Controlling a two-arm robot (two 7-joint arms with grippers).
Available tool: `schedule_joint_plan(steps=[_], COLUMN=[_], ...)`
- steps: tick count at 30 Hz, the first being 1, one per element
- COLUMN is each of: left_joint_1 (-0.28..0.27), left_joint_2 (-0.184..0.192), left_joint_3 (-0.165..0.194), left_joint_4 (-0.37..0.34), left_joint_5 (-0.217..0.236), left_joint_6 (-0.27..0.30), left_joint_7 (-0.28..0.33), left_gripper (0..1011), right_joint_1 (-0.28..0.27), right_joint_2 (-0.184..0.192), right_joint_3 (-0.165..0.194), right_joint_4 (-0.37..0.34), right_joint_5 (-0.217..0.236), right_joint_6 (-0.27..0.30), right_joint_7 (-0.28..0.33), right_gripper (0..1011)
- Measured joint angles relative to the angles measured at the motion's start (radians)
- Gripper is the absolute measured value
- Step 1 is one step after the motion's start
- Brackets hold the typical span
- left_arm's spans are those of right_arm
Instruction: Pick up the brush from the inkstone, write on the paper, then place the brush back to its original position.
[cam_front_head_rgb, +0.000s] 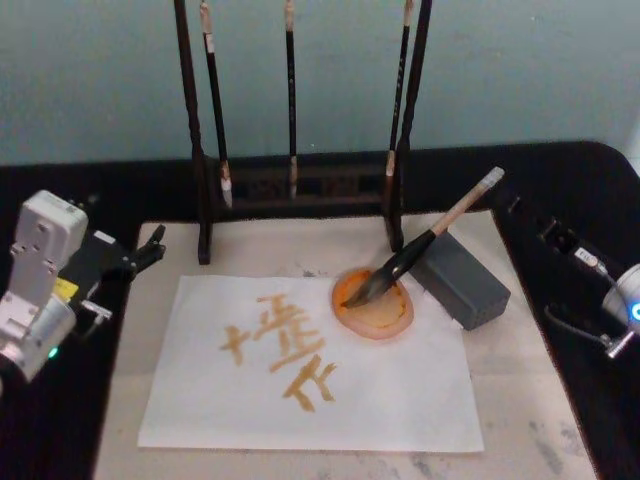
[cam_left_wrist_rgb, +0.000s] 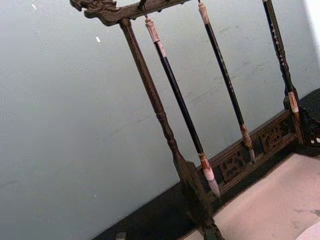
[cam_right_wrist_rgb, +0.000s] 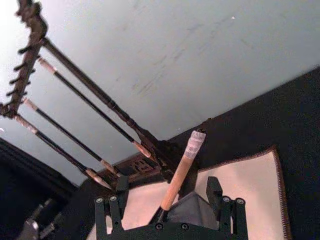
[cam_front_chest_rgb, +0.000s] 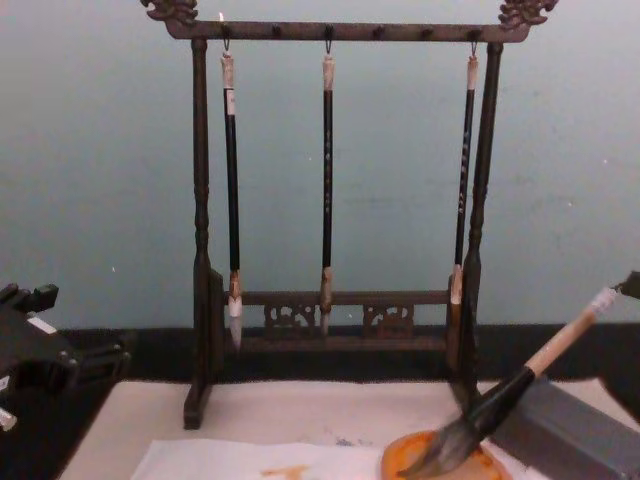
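My right claw (cam_right_wrist_rgb: 167, 181) is spread wide, holding nothing; the brush (cam_front_head_rgb: 425, 242) handle shows between its fingers, untouched. Bristles sit in the inkstone (cam_front_head_rgb: 385, 318), handle on the grey block (cam_front_head_rgb: 465, 282), beside the lettered paper (cam_front_head_rgb: 300, 400). I'd move in and close on the handle. The left claw (cam_front_head_rgb: 150, 245) idles at left.

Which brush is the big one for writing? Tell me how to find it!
Start at the tall dark rack at the back, then look before its right post for the round orange inkstone. The brush leans there, bristles in the dish, handle over a grey block. It's thick and tan-handled, unlike the three thin black hanging brushes.
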Motion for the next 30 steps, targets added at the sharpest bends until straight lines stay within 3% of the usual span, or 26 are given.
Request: schedule_joint_plan(steps=[9,18,30], left_joint_1=[0.0,0.0,0.0], left_joint_2=[0.0,0.0,0.0], left_joint_3=[0.0,0.0,0.0], left_joint_4=[0.0,0.0,0.0], left_joint_5=[0.0,0.0,0.0], left_joint_6=[0.0,0.0,0.0], left_joint_7=[0.0,0.0,0.0], left_gripper=[1010,1010,1010], right_joint_1=[0.07,0.164,0.245], right_joint_2=[-0.025,-0.061,-0.091], right_joint_3=[-0.011,-0.06,-0.107], right_joint_4=[0.09,0.222,0.328], right_joint_5=[0.077,0.083,0.085], right_joint_6=[0.066,0.054,0.02], right_joint_7=[-0.025,-0.006,0.034], right_gripper=[1000,1000,1000])
